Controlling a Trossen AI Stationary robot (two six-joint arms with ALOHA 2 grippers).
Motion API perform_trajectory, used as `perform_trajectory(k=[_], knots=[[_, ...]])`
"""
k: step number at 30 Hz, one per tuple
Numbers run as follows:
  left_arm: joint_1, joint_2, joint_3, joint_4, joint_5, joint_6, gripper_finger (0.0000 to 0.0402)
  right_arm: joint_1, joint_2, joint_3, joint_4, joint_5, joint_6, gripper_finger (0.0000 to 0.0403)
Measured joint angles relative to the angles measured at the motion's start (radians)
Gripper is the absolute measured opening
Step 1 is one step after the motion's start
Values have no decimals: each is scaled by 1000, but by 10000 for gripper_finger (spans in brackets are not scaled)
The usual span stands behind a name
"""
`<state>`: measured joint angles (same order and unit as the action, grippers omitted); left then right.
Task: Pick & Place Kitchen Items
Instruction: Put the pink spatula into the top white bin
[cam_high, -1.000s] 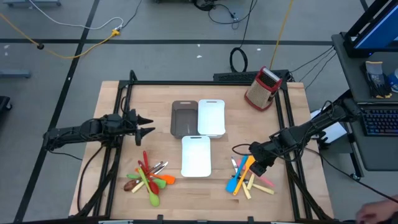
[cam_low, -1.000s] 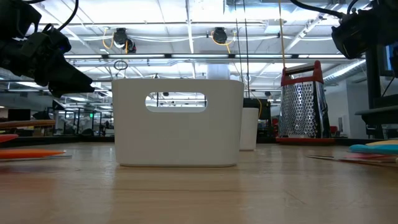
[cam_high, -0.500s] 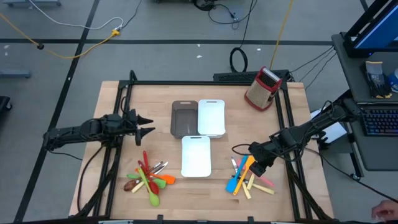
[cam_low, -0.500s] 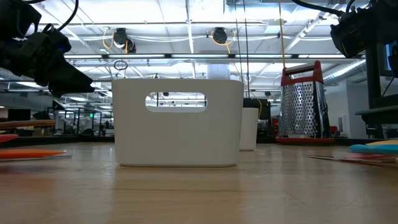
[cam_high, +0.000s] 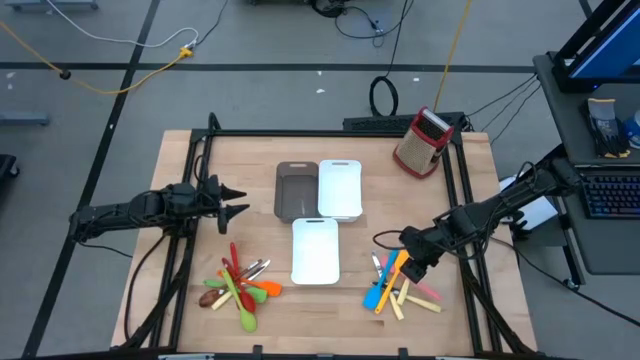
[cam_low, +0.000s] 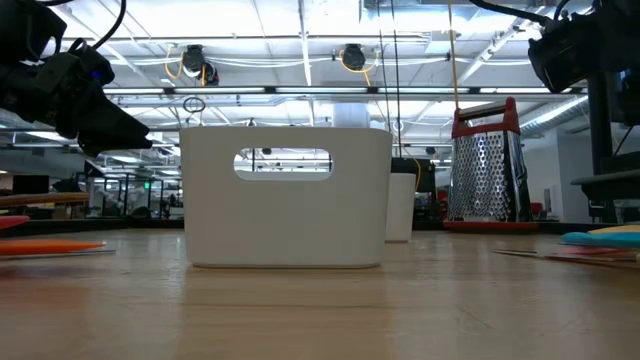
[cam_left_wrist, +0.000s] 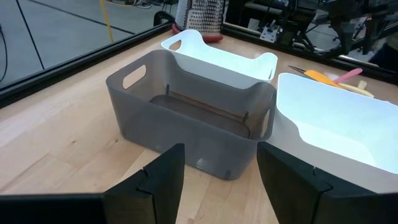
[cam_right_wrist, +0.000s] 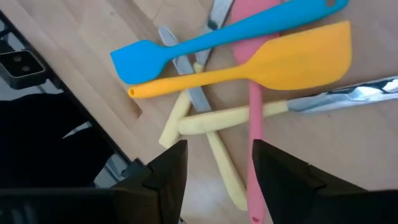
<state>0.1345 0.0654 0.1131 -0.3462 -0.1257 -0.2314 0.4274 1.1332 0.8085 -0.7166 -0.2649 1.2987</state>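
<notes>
A pile of utensils lies flat on the table at the near right: a blue spatula (cam_right_wrist: 217, 34), an orange spatula (cam_right_wrist: 267, 59), a pink one (cam_right_wrist: 254, 118), and knives with cream handles (cam_right_wrist: 217, 118). It also shows in the high view (cam_high: 395, 285). A second pile of red, green, orange and brown utensils (cam_high: 238, 285) lies at the near left. My right gripper (cam_right_wrist: 214, 171) hangs open just above the right pile, touching nothing. My left gripper (cam_left_wrist: 217, 168) is open at the table's left, facing the dark-brown tray (cam_left_wrist: 186, 109).
A dark-brown tray (cam_high: 296, 190) and a white tray (cam_high: 340, 188) stand side by side at the table's middle, and another white tray (cam_high: 316, 250) stands nearer. A red-and-metal box grater (cam_high: 422, 142) stands at the far right. Black frame rails run along both table sides.
</notes>
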Motion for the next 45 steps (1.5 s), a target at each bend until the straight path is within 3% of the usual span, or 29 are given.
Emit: perform_trajectory(k=[8,15,21,32,45], knots=[[0,0,0,0,-6,0,207,34,0,0,-36,31,72,177],[0,0,0,0,-6,-14,207,143,0,0,-34,35,208,175],[0,0,0,0,-6,-14,207,218,13,22,37,113,315,172],[0,0,0,0,-7,-2,207,278,193,168,-192,130,339,172],[0,0,0,0,-7,-3,207,282,289,175,-212,107,303,172]])
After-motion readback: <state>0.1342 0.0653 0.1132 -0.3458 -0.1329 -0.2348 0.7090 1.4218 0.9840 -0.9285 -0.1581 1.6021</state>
